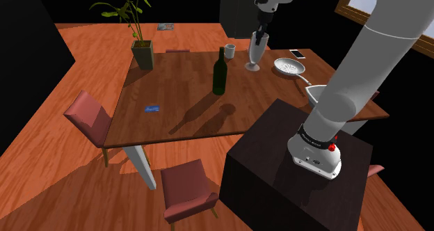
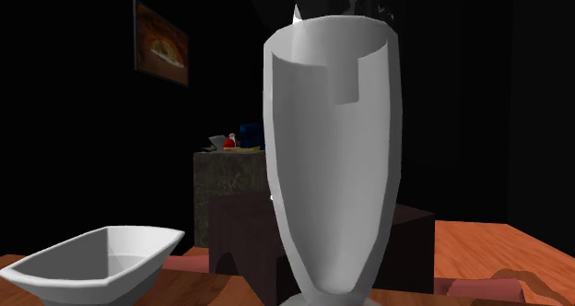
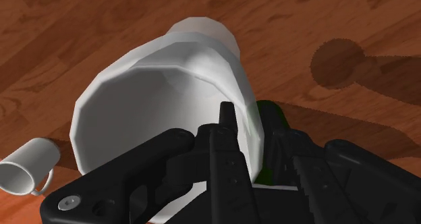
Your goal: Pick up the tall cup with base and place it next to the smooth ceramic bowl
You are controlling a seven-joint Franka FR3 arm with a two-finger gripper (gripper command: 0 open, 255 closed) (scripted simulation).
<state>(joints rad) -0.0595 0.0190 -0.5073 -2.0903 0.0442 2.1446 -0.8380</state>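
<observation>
The tall cup [image 1: 254, 52] is pale grey with a flared body and a small foot. It stands upright on the wooden table [image 1: 181, 90], behind the dark bottle. My gripper [image 1: 259, 36] comes down from above and is shut on its rim. In the wrist view one finger [image 3: 226, 142] is inside the cup [image 3: 155, 81] and the other is outside the wall, with the gripper [image 3: 251, 131] clasping it. The white bowl [image 1: 316, 94] sits at the table's near edge beside the stand. In the second exterior view the cup [image 2: 332, 166] looms beside the bowl [image 2: 92, 263].
A dark wine bottle [image 1: 220, 73], a white mug [image 1: 229, 51], a perforated pan [image 1: 292, 68] and a phone [image 1: 298, 53] surround the cup. A potted plant [image 1: 142, 52] and a blue card [image 1: 151, 108] lie further left. Red chairs [image 1: 89, 115] flank the table.
</observation>
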